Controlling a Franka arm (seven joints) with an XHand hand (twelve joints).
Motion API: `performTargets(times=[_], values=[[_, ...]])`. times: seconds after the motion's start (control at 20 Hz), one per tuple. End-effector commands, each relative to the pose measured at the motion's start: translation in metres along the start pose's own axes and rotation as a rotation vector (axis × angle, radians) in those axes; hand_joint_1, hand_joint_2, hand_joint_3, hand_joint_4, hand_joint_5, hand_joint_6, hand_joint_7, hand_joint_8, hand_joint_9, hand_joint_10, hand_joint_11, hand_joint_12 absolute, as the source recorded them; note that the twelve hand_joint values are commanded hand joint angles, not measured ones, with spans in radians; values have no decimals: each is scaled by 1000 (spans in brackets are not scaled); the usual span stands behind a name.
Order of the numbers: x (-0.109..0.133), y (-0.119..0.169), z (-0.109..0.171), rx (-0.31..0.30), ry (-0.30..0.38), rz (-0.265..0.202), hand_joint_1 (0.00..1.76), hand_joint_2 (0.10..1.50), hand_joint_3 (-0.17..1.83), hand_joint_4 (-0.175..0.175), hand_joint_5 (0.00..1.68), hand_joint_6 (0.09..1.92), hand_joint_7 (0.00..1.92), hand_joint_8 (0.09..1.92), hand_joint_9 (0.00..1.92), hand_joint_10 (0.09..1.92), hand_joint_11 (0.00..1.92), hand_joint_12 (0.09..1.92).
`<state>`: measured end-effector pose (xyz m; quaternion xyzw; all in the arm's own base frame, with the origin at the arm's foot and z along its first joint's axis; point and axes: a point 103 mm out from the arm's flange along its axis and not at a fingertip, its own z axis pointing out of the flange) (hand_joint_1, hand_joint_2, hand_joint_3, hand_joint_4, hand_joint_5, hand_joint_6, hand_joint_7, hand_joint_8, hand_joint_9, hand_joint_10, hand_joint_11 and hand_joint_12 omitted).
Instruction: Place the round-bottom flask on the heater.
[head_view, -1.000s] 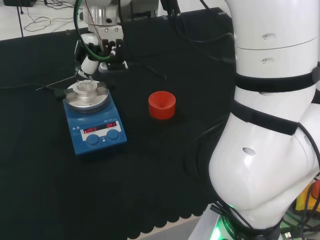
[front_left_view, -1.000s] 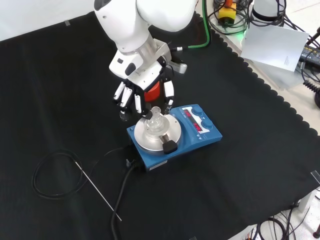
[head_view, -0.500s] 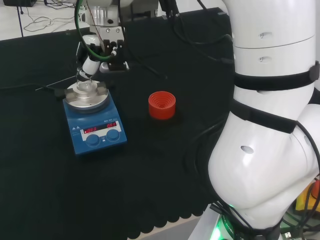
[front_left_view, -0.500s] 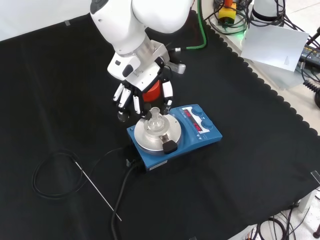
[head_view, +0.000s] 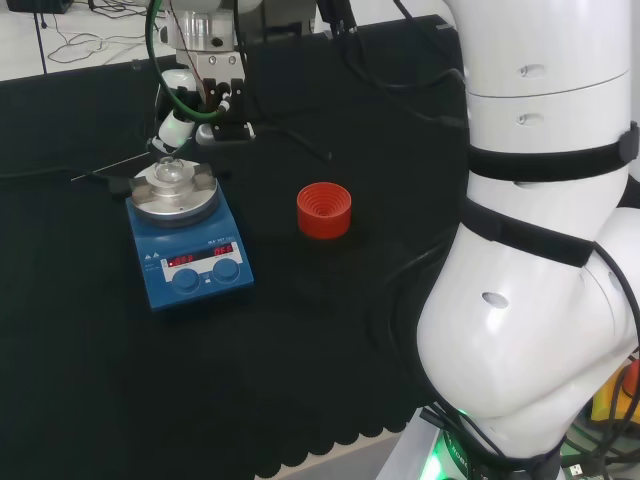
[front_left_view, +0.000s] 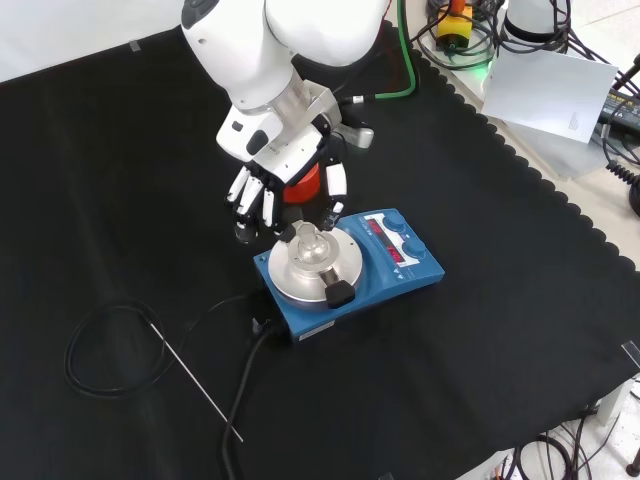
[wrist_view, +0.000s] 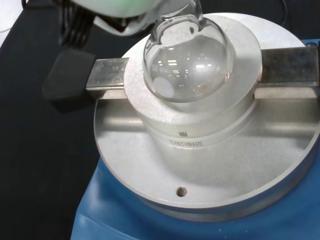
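Note:
A clear glass round-bottom flask (wrist_view: 187, 62) sits tilted with its bulb in the hollow of the round metal block (wrist_view: 200, 150) on the blue heater (front_left_view: 405, 268). In the front view the flask (front_left_view: 309, 240) stands at the middle of the silver plate. My hand (front_left_view: 270, 198) hangs just above and behind it, fingers straight and pointing down, open and holding nothing. In the head view the hand (head_view: 176, 127) is just beyond the flask (head_view: 169, 173) and the heater (head_view: 195, 265). A blurred white part of the hand (wrist_view: 115, 15) is close to the flask's neck.
A red ribbed ring stand (head_view: 324, 210) sits on the cloth to the right of the heater in the head view, partly behind the hand (front_left_view: 306, 182) in the front view. A black cable loop (front_left_view: 100, 350) and a thin rod (front_left_view: 195, 380) lie at front left.
The hand has risen slightly and drawn back from the flask's neck. The flask stays seated on the heater, which has not moved.

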<state>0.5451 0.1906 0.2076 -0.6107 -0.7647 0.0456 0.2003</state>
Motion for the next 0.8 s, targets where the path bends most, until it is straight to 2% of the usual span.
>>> performTargets(times=[0.05,0.25,0.6,0.8], values=[[-1,-4,-2,-10,2,-4,900,619,610,-61,815,827,180,706,493,692,229,1389],[-6,-19,-11,-45,16,-6,887,607,607,-57,739,824,172,706,483,695,213,1397],[-24,-58,-46,-97,21,38,864,595,598,-55,512,754,154,703,462,697,187,1404],[-25,-79,-49,-114,20,54,862,597,592,-53,480,725,151,705,456,702,179,1411]])
